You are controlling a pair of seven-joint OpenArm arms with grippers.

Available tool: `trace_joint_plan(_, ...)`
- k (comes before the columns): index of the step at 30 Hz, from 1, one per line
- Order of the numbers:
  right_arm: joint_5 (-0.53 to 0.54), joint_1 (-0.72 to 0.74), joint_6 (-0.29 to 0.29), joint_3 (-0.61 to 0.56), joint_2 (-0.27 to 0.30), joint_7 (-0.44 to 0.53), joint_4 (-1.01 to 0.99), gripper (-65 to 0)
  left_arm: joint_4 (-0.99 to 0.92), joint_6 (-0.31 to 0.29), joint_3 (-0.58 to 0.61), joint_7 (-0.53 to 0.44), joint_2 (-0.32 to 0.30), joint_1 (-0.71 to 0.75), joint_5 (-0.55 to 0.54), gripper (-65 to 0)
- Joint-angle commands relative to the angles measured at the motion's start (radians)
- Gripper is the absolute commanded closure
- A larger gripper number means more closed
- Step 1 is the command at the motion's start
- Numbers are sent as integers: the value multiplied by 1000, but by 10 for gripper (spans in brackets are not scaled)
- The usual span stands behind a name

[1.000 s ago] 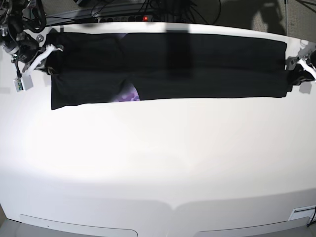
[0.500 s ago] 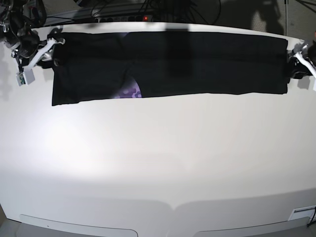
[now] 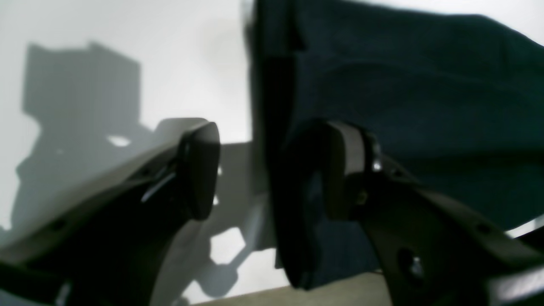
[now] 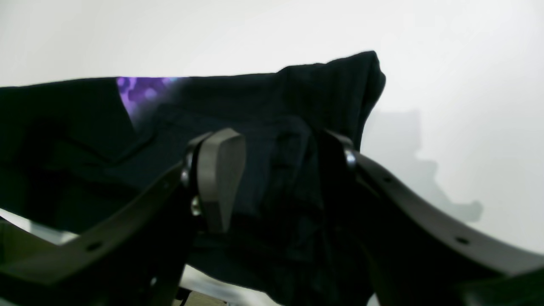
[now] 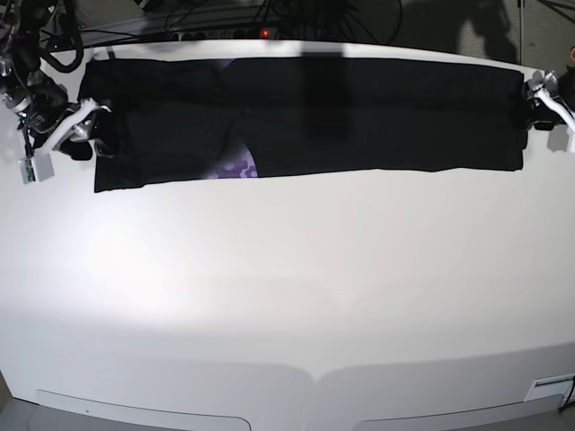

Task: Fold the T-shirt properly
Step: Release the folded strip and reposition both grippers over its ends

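The black T-shirt (image 5: 359, 117) lies flat as a long folded strip across the far part of the white table (image 5: 287, 296). A purple patch (image 5: 235, 166) shows at its near edge. My right gripper (image 5: 90, 121) is at the strip's left end. In the right wrist view this gripper (image 4: 280, 178) has its jaws apart with bunched black cloth (image 4: 63, 148) between them and the purple patch (image 4: 136, 91) beyond. My left gripper (image 5: 537, 99) is at the strip's right end. In the left wrist view it (image 3: 272, 170) is open, with the shirt's edge (image 3: 425, 85) hanging between the fingers.
Cables and a power strip with a red light (image 5: 265, 33) run behind the table's far edge. A small white box (image 5: 31, 166) hangs from my right arm near the left table edge. The table's near edge has white panels (image 5: 144, 411).
My right gripper has moved nearer along the shirt's left end, and that end has spread outward to the left. The shirt sits slightly farther back than a second ago. My left gripper has opened and shifted a little.
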Motion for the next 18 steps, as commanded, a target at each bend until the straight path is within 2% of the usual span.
trace_joint_plan(1, 23, 12, 6, 6, 15, 17, 17, -318, -13, -14, -11, 3, -22, -13, -17, -367)
trace_joint_plan(3, 23, 26, 6, 6, 15, 17, 17, -318, -53, -14, -11, 26, -22, -16, -82, -364)
trace_joint_plan(7, 23, 61, 6, 6, 15, 16, 17, -317, -67, -14, -11, 179, -7, -25, -259, -345)
trace_joint_plan(10, 23, 84, 6, 6, 15, 13, 17, -317, -67, -14, -11, 204, 5, -24, -288, -301)
trace_joint_plan(14, 39, 98, 6, 6, 15, 10, 17, -317, -67, -14, -11, 217, 25, -24, -289, -187)
trace_joint_plan(17, 85, 98, 6, 6, 15, 5, 17, -317, -67, -14, -11, 203, 39, -24, -305, -22)
trace_joint_plan(18, 95, 98, 7, 2, 15, 2, 17, -317, -67, -14, -11, 184, 38, -24, -307, 0)
